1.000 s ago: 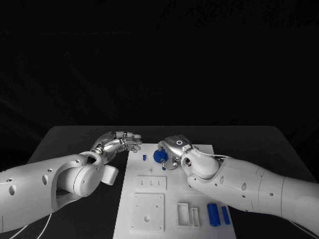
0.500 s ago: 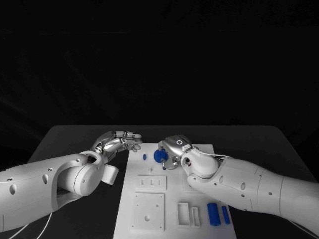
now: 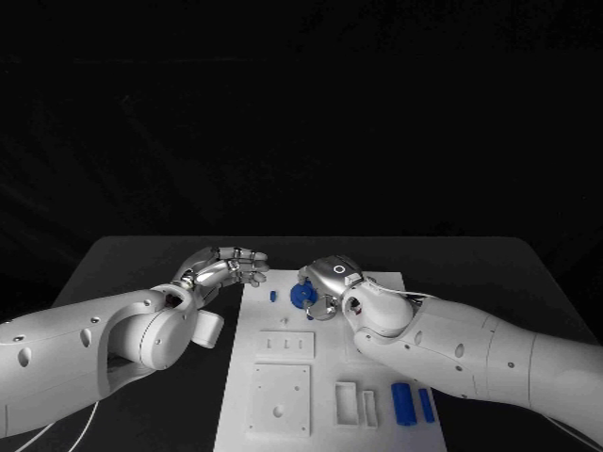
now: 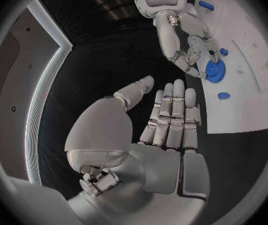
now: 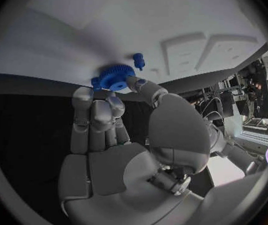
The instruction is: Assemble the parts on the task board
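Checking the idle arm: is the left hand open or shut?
Open: the left hand holds nothing, fingers straight and apart from the thumb, off the task board.

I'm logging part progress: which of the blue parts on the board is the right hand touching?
The round blue gear at the board's far end; the right hand touches its rim. The small peg and two cylinders lie untouched.

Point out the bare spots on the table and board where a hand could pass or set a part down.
Free: the dark table right of the board, and the far strip behind both hands. Crowded: the board's far end, where the right hand grips the gear beside a small peg, with the left hand close by.
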`<state>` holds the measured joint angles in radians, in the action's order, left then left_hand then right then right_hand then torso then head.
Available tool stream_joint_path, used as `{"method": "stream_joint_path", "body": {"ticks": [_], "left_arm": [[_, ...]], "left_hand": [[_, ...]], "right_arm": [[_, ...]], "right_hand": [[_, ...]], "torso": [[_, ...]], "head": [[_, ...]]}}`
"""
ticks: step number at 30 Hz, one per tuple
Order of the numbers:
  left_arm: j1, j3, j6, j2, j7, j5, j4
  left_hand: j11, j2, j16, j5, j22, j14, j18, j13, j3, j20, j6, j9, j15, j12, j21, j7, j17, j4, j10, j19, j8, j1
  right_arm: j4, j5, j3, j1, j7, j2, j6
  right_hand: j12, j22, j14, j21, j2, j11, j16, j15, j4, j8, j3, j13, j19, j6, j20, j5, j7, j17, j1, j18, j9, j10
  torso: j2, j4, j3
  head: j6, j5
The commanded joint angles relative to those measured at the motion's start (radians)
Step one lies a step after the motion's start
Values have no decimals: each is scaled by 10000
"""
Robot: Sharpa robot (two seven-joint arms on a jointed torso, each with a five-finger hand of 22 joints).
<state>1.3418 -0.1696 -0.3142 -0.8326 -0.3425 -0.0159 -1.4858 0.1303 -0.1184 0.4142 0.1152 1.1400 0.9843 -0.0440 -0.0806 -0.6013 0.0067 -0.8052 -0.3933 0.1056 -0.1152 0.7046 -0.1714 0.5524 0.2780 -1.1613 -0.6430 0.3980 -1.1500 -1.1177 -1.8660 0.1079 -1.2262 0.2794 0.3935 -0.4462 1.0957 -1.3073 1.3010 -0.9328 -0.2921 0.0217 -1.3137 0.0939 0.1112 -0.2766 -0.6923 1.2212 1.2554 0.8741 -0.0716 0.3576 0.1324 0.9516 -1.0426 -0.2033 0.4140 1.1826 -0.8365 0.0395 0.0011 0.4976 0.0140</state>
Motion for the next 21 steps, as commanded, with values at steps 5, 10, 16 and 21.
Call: {"method": "stream_joint_path", "body": {"ticks": [5,10,16,21], "left_arm": [[15,9,-51,16,17,16,-2],[15,10,-58,15,2,16,-7],[15,10,-86,-7,-18,16,10],[15,10,-89,-12,-17,16,-1]], "left_hand": [[38,-20,-53,-15,-16,-28,-182,0,7,2,47,-7,2,59,39,-75,18,35,-25,63,-55,78],[38,-18,-55,-12,-18,-28,-182,0,6,1,50,-8,2,60,40,-77,20,34,-26,64,-58,79],[38,-18,-57,-10,-20,-28,-182,0,5,1,53,-9,2,61,42,-79,22,33,-26,66,-60,80],[38,-18,-57,-10,-20,-28,-182,0,5,1,53,-9,2,62,42,-80,22,33,-26,66,-61,80]], "right_arm": [[-97,262,3,8,-139,74,-300],[-237,385,2,8,-203,165,-467],[-435,602,-6,6,-305,322,-464],[-338,811,-6,5,-370,307,35]], "right_hand": [[5,-102,26,82,77,35,73,-91,-559,33,94,-34,6,-39,-25,-270,71,60,598,-585,-13,-44],[11,-104,28,86,46,31,76,-84,-617,20,54,-39,9,-25,-42,-369,66,77,609,-585,-8,-44],[39,-106,30,85,44,25,76,-79,-627,7,35,-23,14,-5,-51,-384,60,85,596,-585,-3,-21],[38,-106,31,84,44,23,75,-77,-628,0,32,-25,15,5,-53,-387,58,88,593,-585,0,-21]], "torso": [[-1,11,8],[-3,-1,8],[4,-12,13],[0,-7,6]], "head": [[7,2],[3,-5],[-5,-12],[-8,-8]]}}
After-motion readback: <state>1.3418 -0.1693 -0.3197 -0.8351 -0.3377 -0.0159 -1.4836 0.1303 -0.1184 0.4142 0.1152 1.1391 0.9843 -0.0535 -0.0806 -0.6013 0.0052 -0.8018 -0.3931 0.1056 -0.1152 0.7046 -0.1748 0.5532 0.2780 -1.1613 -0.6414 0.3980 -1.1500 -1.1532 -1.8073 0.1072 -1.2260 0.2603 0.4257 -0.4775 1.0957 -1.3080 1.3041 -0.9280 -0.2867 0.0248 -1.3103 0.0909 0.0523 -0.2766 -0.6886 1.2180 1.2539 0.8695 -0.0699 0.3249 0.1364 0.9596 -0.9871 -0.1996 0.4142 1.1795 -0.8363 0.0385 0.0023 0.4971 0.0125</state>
